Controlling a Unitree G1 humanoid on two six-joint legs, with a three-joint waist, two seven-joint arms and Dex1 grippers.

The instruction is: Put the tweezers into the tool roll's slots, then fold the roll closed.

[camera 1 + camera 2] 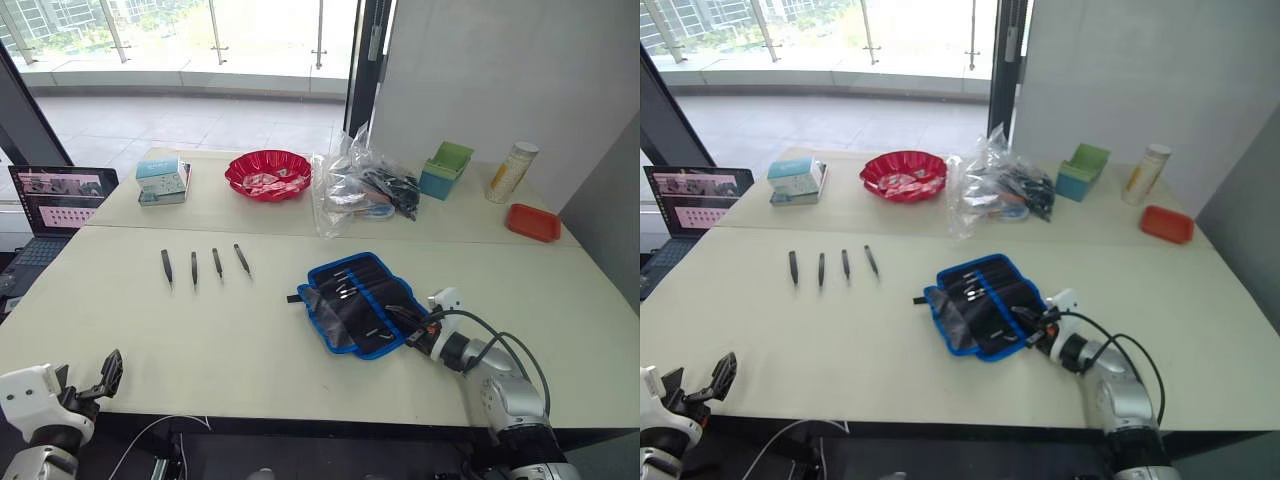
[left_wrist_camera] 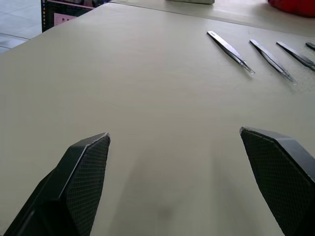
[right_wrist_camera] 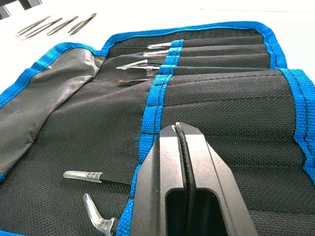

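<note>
Head views: tool roll (image 1: 362, 303) spread open on the table (image 1: 250, 350), inner face up, likely so the slots (image 1: 375, 290) can be reached. Four tweezers (image 1: 203, 266) lined up in a row, well apart from the roll on its left. Right gripper (image 1: 418, 330) lying at the roll's near right corner, over the fabric. Left gripper (image 1: 108, 372) moving at the table's near left edge, well clear of the tweezers and far from the roll. Along the far side: a red bowl (image 1: 268, 174), a clear plastic bag (image 1: 360, 188) of tools, a laptop (image 1: 52, 205) off to the left.

Left wrist view: left gripper fingers (image 2: 81, 182) spread wide, nothing between them, bare table ahead. Tweezers (image 2: 230, 51) lying well beyond the fingertips, apparently waiting to be fetched.

Right wrist view: right gripper (image 3: 177, 129) closed, fingers pressed together with no tweezer between them, seemingly resting on the roll to steady it; not certain. Roll (image 3: 88, 123) directly beneath and ahead, blue edging band (image 3: 155, 105) crossing the pockets. Clear-capped tips (image 3: 133, 66) poking from several slots, more near the gripper, suggesting tools already seated.
</note>
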